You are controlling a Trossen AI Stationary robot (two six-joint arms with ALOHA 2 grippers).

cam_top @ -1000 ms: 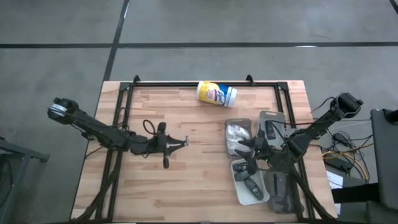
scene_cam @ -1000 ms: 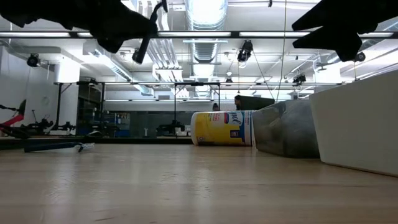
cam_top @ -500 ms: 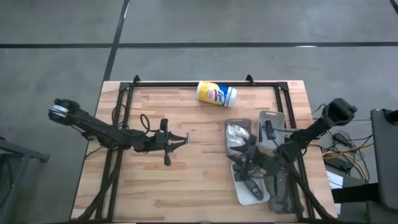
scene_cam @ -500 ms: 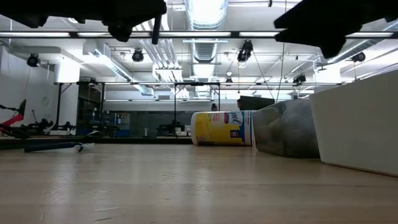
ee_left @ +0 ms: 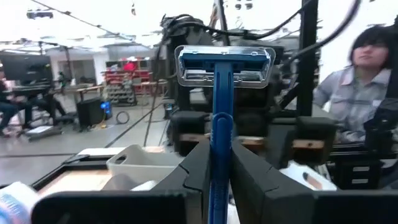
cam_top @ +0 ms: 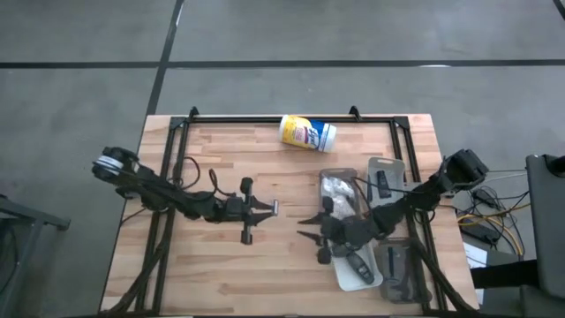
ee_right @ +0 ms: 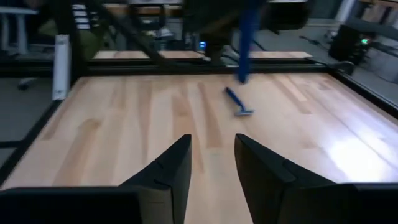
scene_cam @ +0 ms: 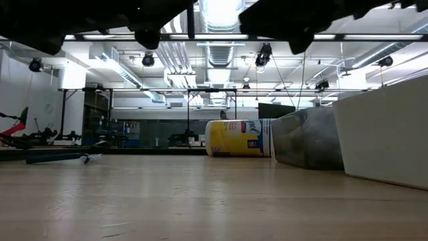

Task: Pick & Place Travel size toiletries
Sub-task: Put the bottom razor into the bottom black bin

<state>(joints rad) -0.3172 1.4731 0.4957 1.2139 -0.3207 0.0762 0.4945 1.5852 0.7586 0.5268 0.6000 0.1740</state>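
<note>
Over the wooden tabletop [cam_top: 221,265] the left claw [ee_left: 214,168] is clamped on a blue plastic razor [ee_left: 222,68], head up, seemingly to carry it; the right claw [ee_right: 211,165], fingers slightly apart and empty, hovers beside grey and white toiletry-filled trays [cam_top: 339,179].

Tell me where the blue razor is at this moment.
The blue razor is clamped upright in the left gripper, above the middle of the table in the high view. The right gripper faces it, left of the trays.
</note>
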